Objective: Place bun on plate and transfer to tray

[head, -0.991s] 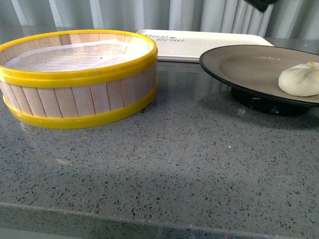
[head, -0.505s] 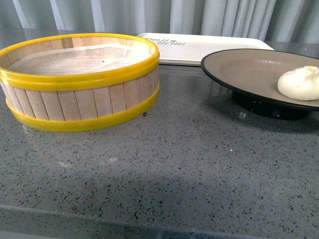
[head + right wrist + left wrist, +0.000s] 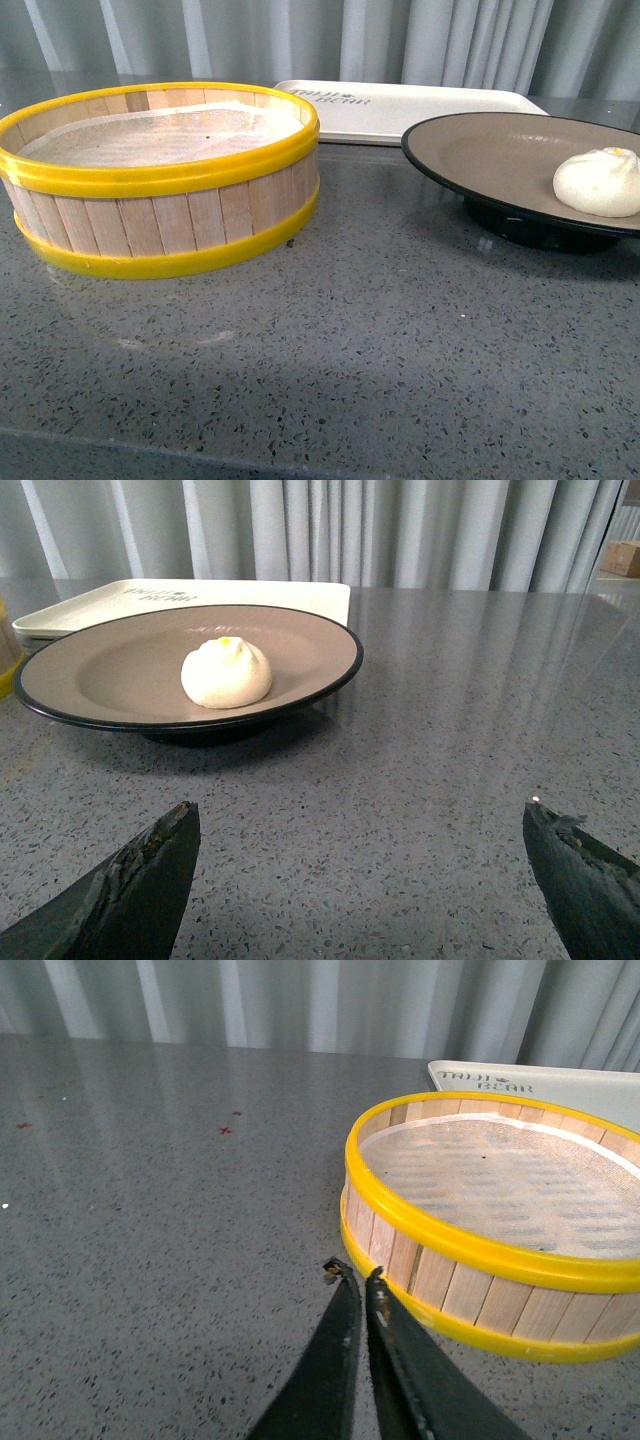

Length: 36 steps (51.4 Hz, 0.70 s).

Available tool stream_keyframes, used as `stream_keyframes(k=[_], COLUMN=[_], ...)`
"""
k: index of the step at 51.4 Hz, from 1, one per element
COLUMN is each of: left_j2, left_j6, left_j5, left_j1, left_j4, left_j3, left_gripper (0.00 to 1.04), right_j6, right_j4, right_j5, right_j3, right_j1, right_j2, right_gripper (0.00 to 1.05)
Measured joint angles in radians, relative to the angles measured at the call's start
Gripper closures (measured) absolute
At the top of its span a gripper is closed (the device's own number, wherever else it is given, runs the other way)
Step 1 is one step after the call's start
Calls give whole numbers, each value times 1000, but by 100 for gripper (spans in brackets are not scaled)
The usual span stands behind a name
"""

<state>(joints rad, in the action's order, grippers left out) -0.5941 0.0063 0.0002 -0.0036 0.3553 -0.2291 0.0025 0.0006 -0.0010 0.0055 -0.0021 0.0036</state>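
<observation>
The bun (image 3: 598, 182), creamy white with a pleated top and a small yellow dab at its peak, sits on the plate (image 3: 490, 150). In the front view it lies toward 3 o'clock of the plate's beige-brown inside, clear of the black rim. The plate stands on its black foot on the grey speckled countertop (image 3: 380, 340).

The off-white tray (image 3: 420, 105) lies flat at about 11 o'clock from the plate, its dark lettering at the end nearer the steamer basket (image 3: 170, 215). Part of the plate's rim hides the tray's near edge, so I cannot tell whether they touch. The yellow-rimmed wooden basket, lined with white perforated paper, stands at 9 o'clock from the plate, well apart from it.

In the right wrist view the right gripper (image 3: 360, 808) hangs with its jaws spread wide and nothing between them, the plate and bun (image 3: 226, 673) ahead of it. The left gripper (image 3: 354, 1272) has its jaws drawn to a narrow slit, holding nothing, with its tips near the basket's lower yellow band. A pale curtain (image 3: 400, 40) hangs behind.
</observation>
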Motion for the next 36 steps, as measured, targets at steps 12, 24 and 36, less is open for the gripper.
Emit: stream_keyframes(k=[12,24,36], left_j2=[113,208,294], left_j6=[-8,-8,-8], left_j5=[0,0,0], left_j1=[2,2,2], left_j4=[-3,-45,-100], left_j3=[101,154,185], left_gripper=[101,101,101], right_j6=[0,0,0], right_j4=[0,0,0], right_j5=[0,0,0], right_j3=[0,0,0], right_j1=[0,0,0], right_j2=[0,0,0], right_gripper=[8,8,8])
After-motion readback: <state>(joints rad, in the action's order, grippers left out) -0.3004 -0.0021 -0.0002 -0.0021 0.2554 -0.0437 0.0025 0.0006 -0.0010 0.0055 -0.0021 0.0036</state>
